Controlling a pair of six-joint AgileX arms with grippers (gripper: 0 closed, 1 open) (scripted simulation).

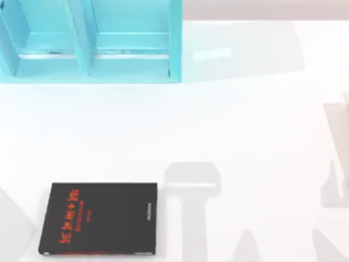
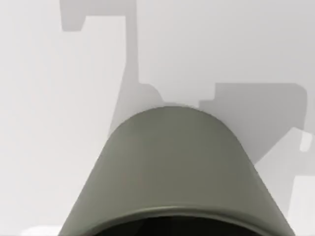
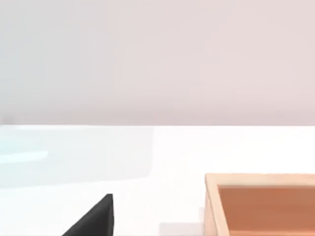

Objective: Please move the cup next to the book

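One cup (image 2: 170,172) looms close under the left wrist camera above the white surface (image 1: 245,136); claw state I cannot tell. The book (image 1: 101,218) lies front-left.

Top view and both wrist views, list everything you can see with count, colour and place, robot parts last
flat black book with red-orange characters: one, black, lying flat near the front left of the white table in the top view.
turquoise open shelf unit: one, turquoise, at the table's back left in the top view, two compartments visible.
small round grey-beige matte cup: one, grey-beige, seen close up in the left wrist view, above the white surface.
orange-tan wooden box: one, orange-tan, open-topped, on the white surface in the right wrist view.
black wedge shape: one, black, in the right wrist view beside the box; cannot tell what it is.
Robot parts: grey shadows of the arms fall across the table.
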